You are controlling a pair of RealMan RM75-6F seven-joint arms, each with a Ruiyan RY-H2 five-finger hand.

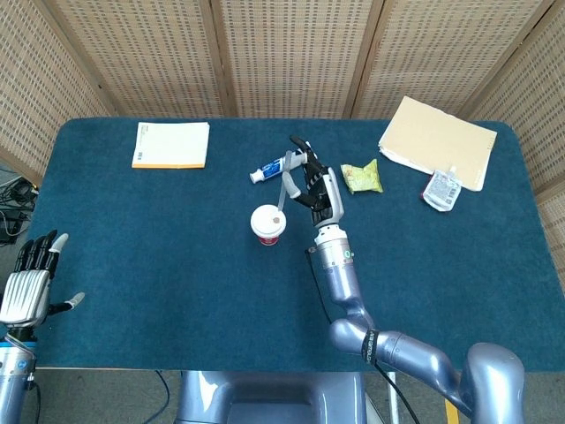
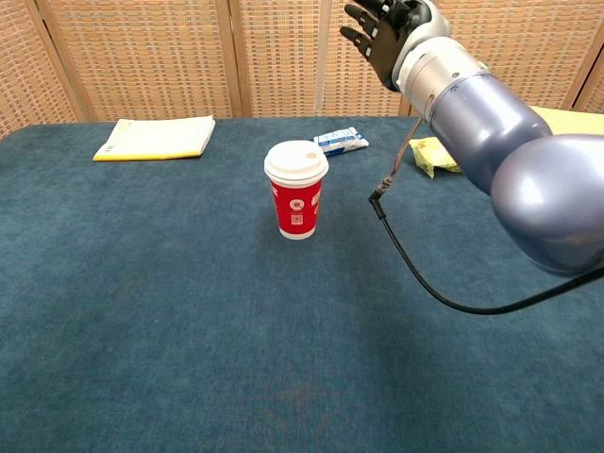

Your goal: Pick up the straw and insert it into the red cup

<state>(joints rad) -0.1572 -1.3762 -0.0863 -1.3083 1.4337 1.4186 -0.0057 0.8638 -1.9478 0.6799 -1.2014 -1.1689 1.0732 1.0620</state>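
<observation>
The red cup with a white lid stands upright mid-table, also seen as the red cup in the chest view. My right hand hovers just right of and above it, pinching a translucent straw that hangs nearly upright. The straw's lower end sits over the lid's right edge in the head view. In the chest view the right hand is high at the top, and the straw ends above the lid, apart from it. My left hand rests open off the table's near-left corner.
A yellow notepad lies far left, a toothpaste tube behind the cup, a green packet right of the hand. A tan folder and a red-white pouch sit far right. A black cable dangles from the right arm.
</observation>
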